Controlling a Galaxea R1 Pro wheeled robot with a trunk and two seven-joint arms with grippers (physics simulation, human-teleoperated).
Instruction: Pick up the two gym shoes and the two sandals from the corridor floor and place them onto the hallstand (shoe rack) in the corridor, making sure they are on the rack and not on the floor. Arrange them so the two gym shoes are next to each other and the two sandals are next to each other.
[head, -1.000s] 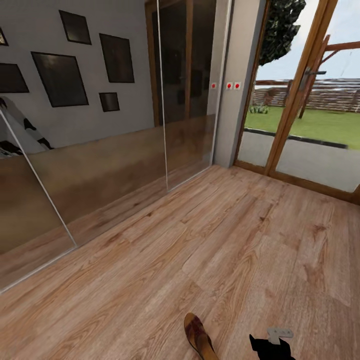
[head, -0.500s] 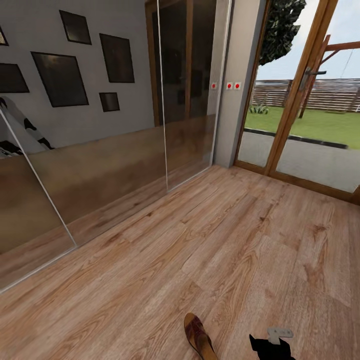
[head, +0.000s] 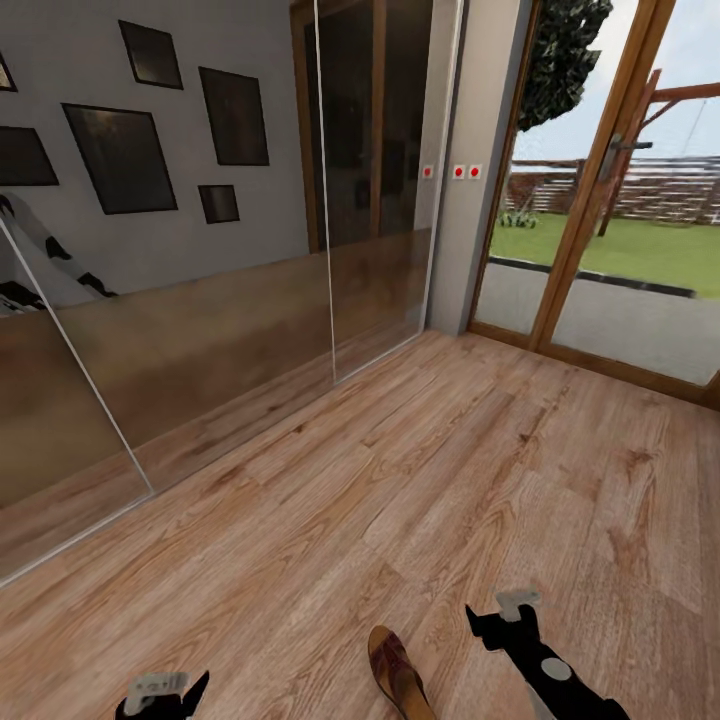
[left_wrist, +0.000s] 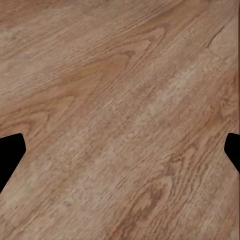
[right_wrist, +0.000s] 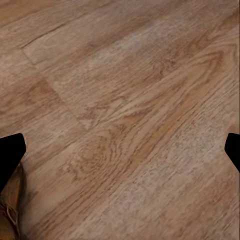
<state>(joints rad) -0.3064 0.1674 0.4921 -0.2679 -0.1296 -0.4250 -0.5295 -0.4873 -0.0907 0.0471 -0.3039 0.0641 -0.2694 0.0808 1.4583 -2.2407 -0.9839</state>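
Observation:
One dark brown sandal (head: 400, 675) with a tan footbed lies on the corridor floor (head: 480, 480) at the near edge of the head view, and its edge also shows in the right wrist view (right_wrist: 10, 210). My right gripper (head: 503, 618) hovers just right of it, open and empty, with its fingertips (right_wrist: 11, 150) far apart over bare planks. My left gripper (head: 165, 692) is low at the near left, also open, with only wood floor (left_wrist: 120, 100) between its fingertips (left_wrist: 10, 155). The gym shoes and the hallstand are out of view.
A mirrored sliding wardrobe (head: 200, 330) runs along the left wall. A glazed wooden door (head: 600, 230) to the garden stands at the far right. Open floor stretches between them.
Both arms have come forward in the head view: the right gripper now reaches further up beside the sandal, and the left gripper has come into sight. The sandal has not moved.

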